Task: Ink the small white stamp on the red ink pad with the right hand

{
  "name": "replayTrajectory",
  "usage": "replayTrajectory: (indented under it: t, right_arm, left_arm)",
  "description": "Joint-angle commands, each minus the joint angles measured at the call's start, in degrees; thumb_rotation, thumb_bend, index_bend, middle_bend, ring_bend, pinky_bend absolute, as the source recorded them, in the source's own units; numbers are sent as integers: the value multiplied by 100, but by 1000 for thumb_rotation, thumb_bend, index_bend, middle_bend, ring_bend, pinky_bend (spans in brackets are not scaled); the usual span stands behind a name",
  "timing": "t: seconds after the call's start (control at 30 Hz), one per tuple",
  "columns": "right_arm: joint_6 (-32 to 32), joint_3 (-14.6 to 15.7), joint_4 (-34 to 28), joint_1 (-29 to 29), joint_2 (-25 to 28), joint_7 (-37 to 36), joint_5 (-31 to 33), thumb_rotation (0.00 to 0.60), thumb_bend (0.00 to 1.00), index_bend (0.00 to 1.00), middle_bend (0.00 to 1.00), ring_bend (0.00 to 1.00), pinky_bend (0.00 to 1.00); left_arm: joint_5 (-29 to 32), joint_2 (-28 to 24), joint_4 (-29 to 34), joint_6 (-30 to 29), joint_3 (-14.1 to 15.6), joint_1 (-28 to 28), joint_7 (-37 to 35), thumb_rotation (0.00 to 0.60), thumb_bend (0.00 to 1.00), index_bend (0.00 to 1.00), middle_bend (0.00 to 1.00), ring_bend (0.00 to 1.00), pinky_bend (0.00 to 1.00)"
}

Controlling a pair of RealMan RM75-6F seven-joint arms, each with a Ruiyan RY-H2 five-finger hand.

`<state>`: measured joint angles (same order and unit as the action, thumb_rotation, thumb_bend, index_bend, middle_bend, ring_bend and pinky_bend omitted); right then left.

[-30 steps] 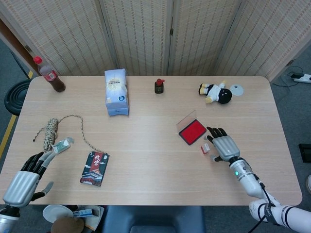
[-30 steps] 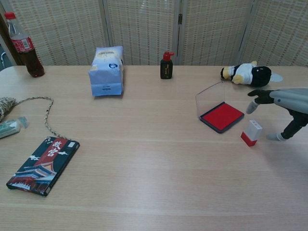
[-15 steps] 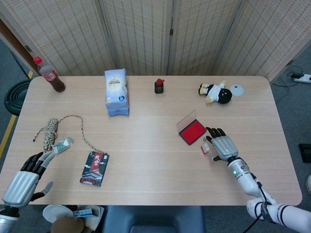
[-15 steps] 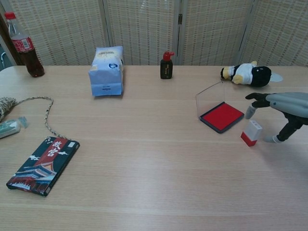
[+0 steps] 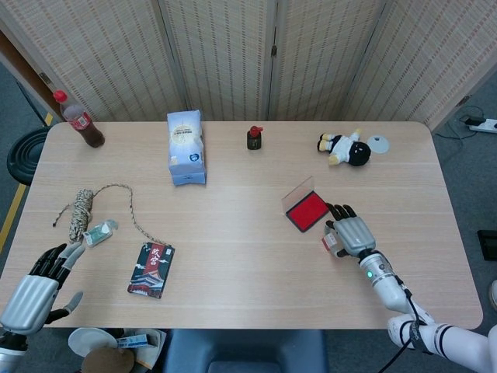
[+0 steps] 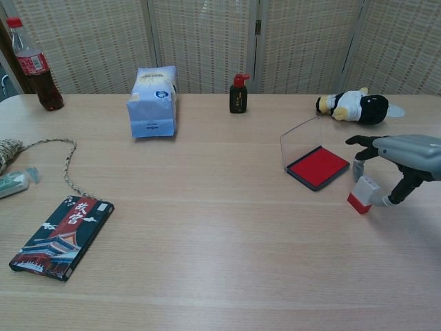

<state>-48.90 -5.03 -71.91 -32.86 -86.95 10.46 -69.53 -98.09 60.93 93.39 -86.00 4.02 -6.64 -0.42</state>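
Observation:
The small white stamp point(image 6: 362, 194) with a red base stands tilted on the table, just right of the open red ink pad point(image 6: 318, 166). My right hand point(image 6: 403, 153) reaches over it from the right. Its thumb presses the stamp's right side and a finger comes down on its far left side, pinching it. In the head view the right hand point(image 5: 354, 233) covers most of the stamp point(image 5: 328, 242), with the ink pad point(image 5: 307, 210) just up-left of it. My left hand point(image 5: 35, 291) hangs at the table's near left corner, fingers apart and holding nothing.
A patterned dark box point(image 6: 62, 227) lies front left, with a coil of rope point(image 5: 85, 206) and a small packet point(image 5: 99, 232) near it. A cola bottle point(image 6: 34, 63), blue-white bag point(image 6: 152, 101), ink bottle point(image 6: 238, 93) and plush toy point(image 6: 355, 106) line the far side.
My right hand has slid left over the stamp and its thumb and finger have closed in on it; the stamp now leans. The left hand has hardly moved.

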Motion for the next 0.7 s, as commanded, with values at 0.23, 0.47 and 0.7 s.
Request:
replayTrajectory:
  t: [0.23,0.47,0.7]
  right_arm:
    - [-183,-47,100,3,-101,22,-58,600,227,610,39,0,0]
    - [-276,-100,-103,13,33,73,-41,600,242,659,57,0,0]
    - [-156,-323,-377,-96,165,59,245,600,253,684,76,0,0]
  left_arm:
    - [-124,21,-103,-77,8,-16,-143,600,337,0,0,0,99]
    - [-152,33,-119,-82,18,-19,-151,600,337,0,0,0,99]
    - [-145,33,-100,-61,27,-20,-121,600,336,0,0,0,99]
